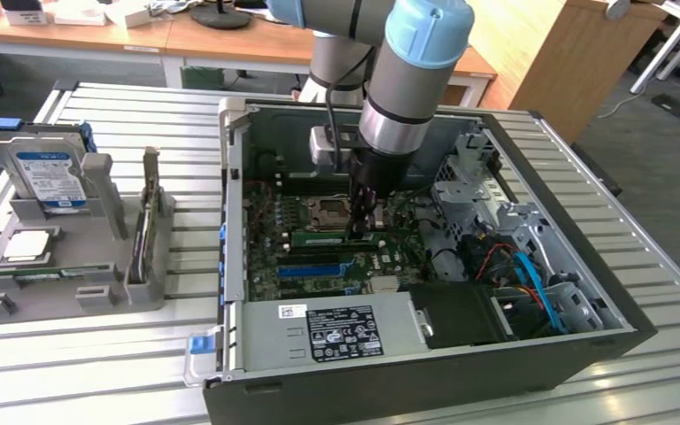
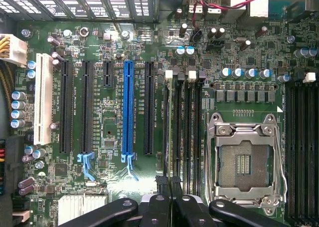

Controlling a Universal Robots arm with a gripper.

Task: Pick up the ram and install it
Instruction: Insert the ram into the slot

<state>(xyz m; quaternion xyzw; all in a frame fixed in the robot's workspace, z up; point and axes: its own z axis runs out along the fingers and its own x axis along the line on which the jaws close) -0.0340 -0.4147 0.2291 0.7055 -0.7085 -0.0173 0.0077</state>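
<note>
The ram (image 1: 320,237) is a thin green stick lying low over the motherboard inside the open computer case (image 1: 231,221), beside the empty CPU socket (image 1: 328,211). My gripper (image 1: 367,232) reaches straight down into the case and is shut on one end of the stick. In the wrist view the ram (image 2: 166,132) appears edge-on as a thin line along the outermost of the black memory slots (image 2: 188,132), running away from my gripper (image 2: 169,207) and its black fingers (image 2: 155,209). I cannot tell whether it is seated in the slot. The CPU socket (image 2: 244,162) lies just beside these slots.
A grey holder (image 1: 116,292) on the slatted table at the exterior view's left carries a blue-labelled hard drive (image 1: 47,173), a silver CPU chip (image 1: 27,246) and another green stick (image 1: 50,274). The power supply (image 1: 328,332), drive cage (image 1: 470,186) and cables (image 1: 527,266) crowd the case.
</note>
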